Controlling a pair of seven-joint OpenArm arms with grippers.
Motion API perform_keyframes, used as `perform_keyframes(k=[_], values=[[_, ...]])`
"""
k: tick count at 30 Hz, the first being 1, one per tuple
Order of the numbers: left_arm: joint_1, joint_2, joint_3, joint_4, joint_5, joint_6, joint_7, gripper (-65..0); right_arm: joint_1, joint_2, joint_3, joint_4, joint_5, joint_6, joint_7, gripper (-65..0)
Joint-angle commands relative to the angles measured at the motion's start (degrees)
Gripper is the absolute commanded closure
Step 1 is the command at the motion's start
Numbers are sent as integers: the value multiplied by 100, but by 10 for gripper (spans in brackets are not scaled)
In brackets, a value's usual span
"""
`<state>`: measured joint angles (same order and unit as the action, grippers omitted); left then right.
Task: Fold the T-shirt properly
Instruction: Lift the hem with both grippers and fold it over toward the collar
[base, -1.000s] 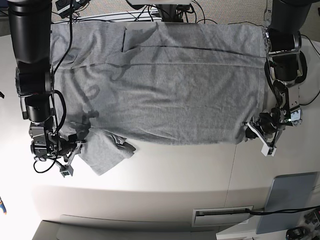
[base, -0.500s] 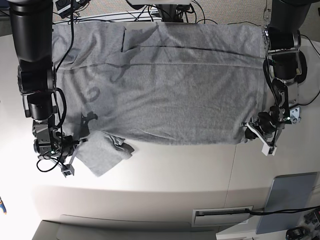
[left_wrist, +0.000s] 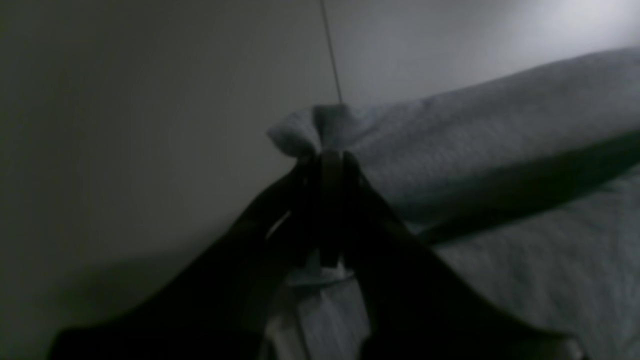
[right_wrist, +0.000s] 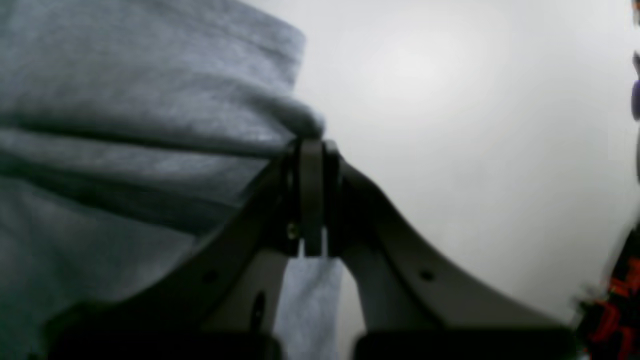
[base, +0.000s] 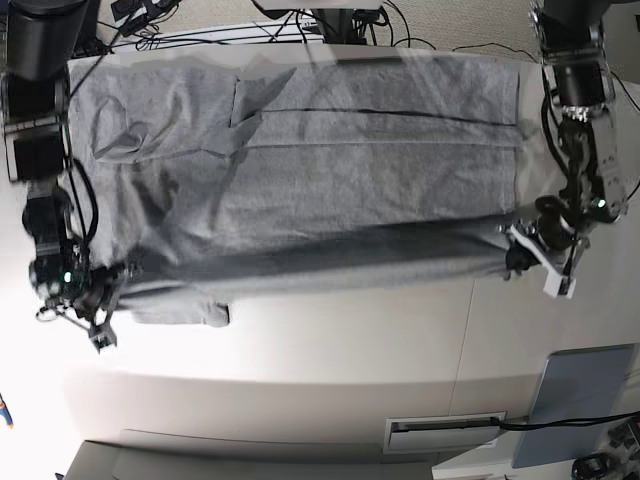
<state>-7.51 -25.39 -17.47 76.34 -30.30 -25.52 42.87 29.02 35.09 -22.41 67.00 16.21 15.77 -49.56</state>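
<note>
The left gripper (left_wrist: 330, 165) is pinched tight on a corner of the T-shirt (base: 330, 170), a small bunch of grey cloth bulging just past its dark fingers (left_wrist: 350, 200) — in the base view this gripper (base: 515, 262) sits at the right end of the shirt's near edge. The right gripper (right_wrist: 311, 150) is likewise clamped on the cloth, a rolled fold of grey fabric caught at its tips and a strip of it showing between the fingers (right_wrist: 280, 200) lower down; in the base view it (base: 118, 280) holds the left end of the same edge. Between the two grips that near edge is raised off the table (base: 330, 350) and pulled into a long straight ridge with a dark shadow beneath it. A sleeve (base: 185, 313) hangs down from the ridge near the right gripper, its end on the white tabletop. Beyond the ridge the rest of the shirt lies spread flat toward the far edge of the table, creased lengthwise — plain grey side up.
</note>
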Motion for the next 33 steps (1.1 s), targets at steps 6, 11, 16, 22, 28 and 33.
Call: perform_keyframes(k=[6, 11, 16, 22, 28, 33], values=[[645, -129, -708, 522, -501, -308, -20, 0, -1239, 267, 857, 1355, -258, -280, -133, 0], [1346, -131, -970, 1019, -629, -396, -17, 0, -2614, 267, 1853, 2463, -260, -321, -175, 0], [1996, -129, -1069, 1587, -702, -566, 24, 0, -3866, 254, 2629, 3571, -369, -417, -212, 0], [2439, -129, -1086, 1812, -680, -562, 24, 0, -4966, 254, 2992, 4555, -673, -684, -308, 0], [2496, -131, -1084, 1812, -675, -564, 87, 0, -5451, 251, 2992, 4658, -723, -796, -608, 0], [2496, -129, -1084, 1812, -586, -562, 87, 0, -5716, 251, 2992, 4658, -721, -922, -671, 0]])
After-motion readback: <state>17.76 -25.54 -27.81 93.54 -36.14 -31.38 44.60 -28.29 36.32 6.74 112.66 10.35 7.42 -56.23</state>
